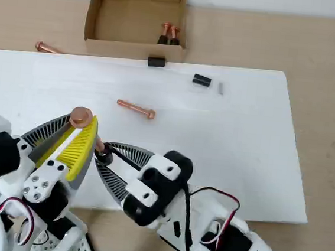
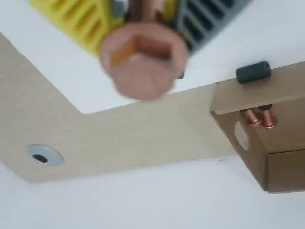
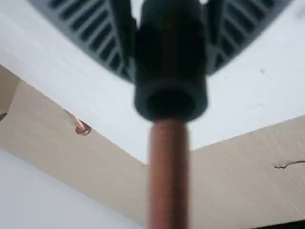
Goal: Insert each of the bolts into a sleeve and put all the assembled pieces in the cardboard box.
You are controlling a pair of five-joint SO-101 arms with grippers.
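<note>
My left gripper (image 1: 82, 127), with one yellow and one grey finger, is shut on a copper bolt (image 1: 81, 117) just below its hex head (image 2: 143, 59). My right gripper (image 1: 106, 155), dark grey, is shut on a black sleeve (image 3: 170, 71). The bolt's shaft (image 3: 167, 171) runs into the sleeve's open end over the near left of the white mat (image 1: 237, 144). The cardboard box (image 1: 96, 12) at the far edge holds two assembled pieces (image 1: 169, 34). A loose bolt (image 1: 136, 108) lies mid-mat.
Another bolt (image 1: 47, 47) lies on the wooden table left of the box. One spare sleeve (image 1: 156, 61) rests against the box's front wall, another (image 1: 201, 79) on the mat's far side beside a small grey piece (image 1: 221, 88).
</note>
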